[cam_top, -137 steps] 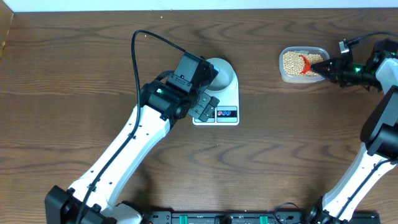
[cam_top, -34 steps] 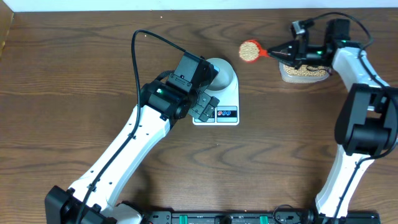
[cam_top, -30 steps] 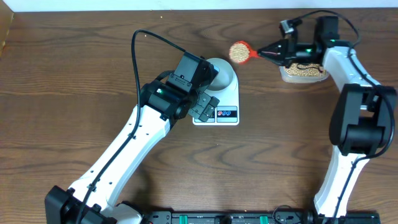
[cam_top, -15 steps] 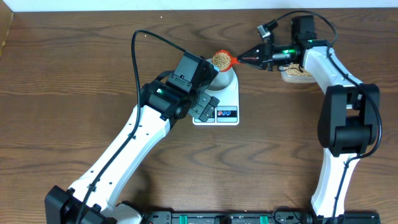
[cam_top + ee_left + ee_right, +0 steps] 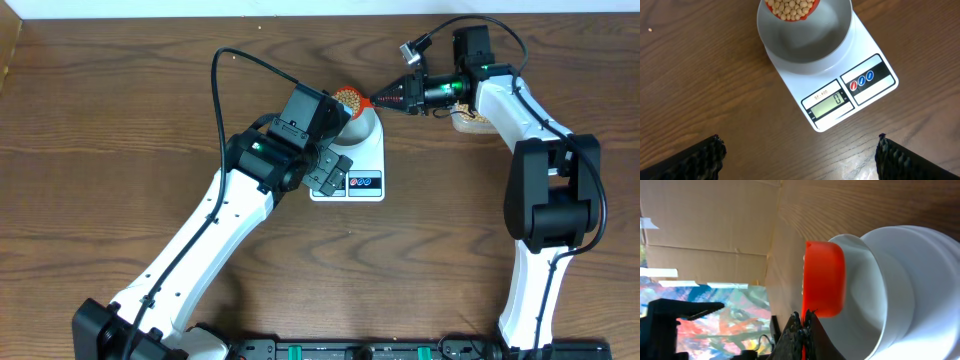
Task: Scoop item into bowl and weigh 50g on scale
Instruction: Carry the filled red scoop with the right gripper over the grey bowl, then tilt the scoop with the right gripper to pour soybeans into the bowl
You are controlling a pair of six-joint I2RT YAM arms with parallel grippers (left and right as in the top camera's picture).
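Beans [image 5: 792,7] heaped in red scoop [image 5: 348,98], now over bowl [image 5: 810,50] rim, 12 o'clock in wrist view. A second ago they were off the scale [image 5: 800,86], which reads 0. Right gripper [image 5: 380,99] clenched on scoop handle; left gripper [image 5: 800,155] released, unmoved.

Bowl [image 5: 810,47] on scale [image 5: 862,55]; beans [image 5: 792,7] in scoop [image 5: 771,6] over bowl; tub [image 5: 466,122] right.

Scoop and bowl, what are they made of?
The scoop looks like plastic: it is one even bright orange-red all over, smooth, with only a dull sheen. The bowl is probably plastic too, though glazed ceramic is possible: it is plain pale grey and smooth, and reflects the light softly.
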